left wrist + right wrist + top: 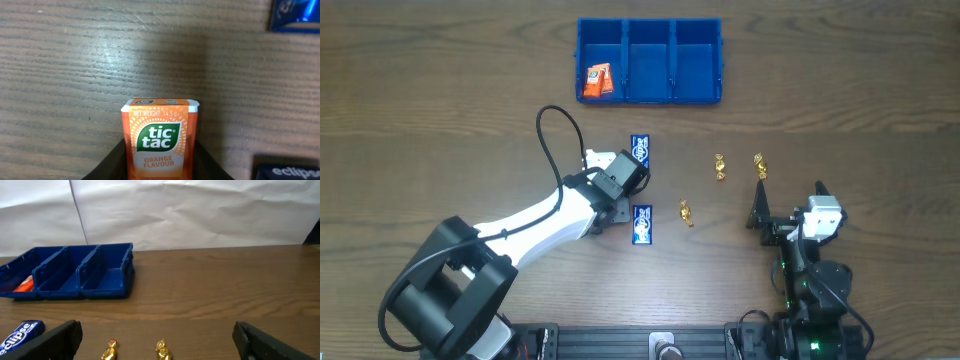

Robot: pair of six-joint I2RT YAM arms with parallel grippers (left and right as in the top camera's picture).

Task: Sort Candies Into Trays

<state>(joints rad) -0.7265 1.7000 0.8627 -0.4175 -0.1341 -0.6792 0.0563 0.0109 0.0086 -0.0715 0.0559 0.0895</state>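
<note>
Left wrist view: left hand (pixel 159 152) clamped on an orange candy box (pixel 160 132), over the tabletop (pixel 75 75) btwn the blue mint packs (pixel 640 150), well short of the tray (pixel 650 101). Step, I'd say: carry to bin. Next calls for clearing the tray wall & releasing into the left compartment, beside the two matching orange boxes (pixel 597 82), the tray's sole contents. Right hand (pixel 160 342) is spread wide, grasping nothing, near the gold candies (pixel 720 165).

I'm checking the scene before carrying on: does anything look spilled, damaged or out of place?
Nothing stands out. Two orange boxes lie in the left compartment of the blue tray; a third orange box sits squarely in the left end effector. Two blue packs and three gold candies lie loose on the table, unsorted, none visibly damaged.
</note>
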